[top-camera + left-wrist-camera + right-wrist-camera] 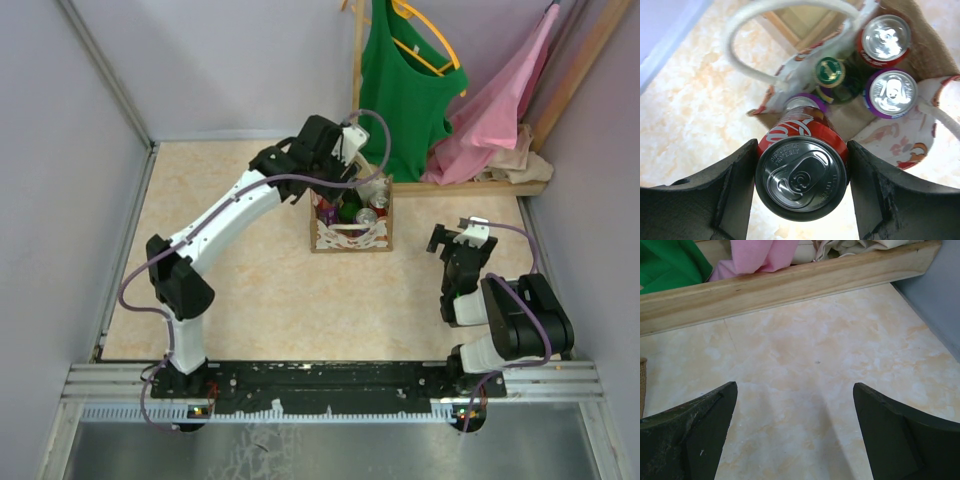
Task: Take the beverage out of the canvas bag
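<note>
The canvas bag (350, 238) stands at the middle of the table, cream with a red-and-white floral pattern and white loop handles. In the left wrist view the bag (900, 145) lies below, open, and holds a red can (886, 37), a purple can (891, 92), a green-capped bottle (830, 71) and another purple-rimmed can (800, 102). My left gripper (801, 150) is shut on a red cola can (801, 177), held tilted above the bag's back-left edge. In the top view the left gripper (335, 170) hangs over the bag's back. My right gripper (455, 240) is open and empty over bare table (795, 405).
A wooden rack base (470, 187) runs along the back right, also in the right wrist view (790, 285). A green shirt (405, 80) and a pink cloth (500, 110) hang from it. Grey walls close the left, back and right sides.
</note>
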Tool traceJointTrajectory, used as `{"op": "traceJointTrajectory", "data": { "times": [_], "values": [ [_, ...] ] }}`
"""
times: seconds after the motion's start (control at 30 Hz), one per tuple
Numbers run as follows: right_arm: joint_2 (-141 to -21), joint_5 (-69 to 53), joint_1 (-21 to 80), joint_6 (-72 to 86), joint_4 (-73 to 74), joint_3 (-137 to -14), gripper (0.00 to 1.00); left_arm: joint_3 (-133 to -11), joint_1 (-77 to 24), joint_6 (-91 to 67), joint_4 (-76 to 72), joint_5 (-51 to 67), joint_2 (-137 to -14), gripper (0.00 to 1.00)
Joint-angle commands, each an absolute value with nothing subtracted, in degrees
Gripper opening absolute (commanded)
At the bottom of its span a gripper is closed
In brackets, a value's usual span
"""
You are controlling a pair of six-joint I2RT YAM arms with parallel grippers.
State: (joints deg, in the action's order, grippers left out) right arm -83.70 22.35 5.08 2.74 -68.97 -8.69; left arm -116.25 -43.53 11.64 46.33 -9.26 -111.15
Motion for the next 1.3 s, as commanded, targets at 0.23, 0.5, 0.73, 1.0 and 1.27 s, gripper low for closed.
{"op": "traceJointTrajectory", "data": {
  "times": [0.23, 0.5, 0.73, 1.0, 1.27],
  "values": [
    [-83.2, 22.4, 4.8, 2.6, -71.5, -9.8, 0.99, -109.7, -30.6, 9.8, 37.3, -15.2, -95.6, 0.0],
    [-83.2, 22.5, 4.8, 2.7, -71.6, -9.8, 0.99, -92.3, -20.6, 5.7, 26.6, -11.0, -88.4, 0.0],
    [-83.1, 22.4, 4.8, 2.6, -71.5, -9.8, 0.99, -86.2, -19.6, 3.9, 21.2, -8.2, -91.7, 0.0],
    [-83.2, 22.4, 4.8, 2.7, -71.5, -9.8, 0.99, -82.3, -19.6, 0.8, 15.5, -3.7, -96.5, 0.0],
    [-83.2, 22.4, 4.8, 2.7, -71.5, -9.8, 0.99, -81.0, -19.6, -1.2, 11.7, -1.5, -100.9, 0.0]
  ]
}}
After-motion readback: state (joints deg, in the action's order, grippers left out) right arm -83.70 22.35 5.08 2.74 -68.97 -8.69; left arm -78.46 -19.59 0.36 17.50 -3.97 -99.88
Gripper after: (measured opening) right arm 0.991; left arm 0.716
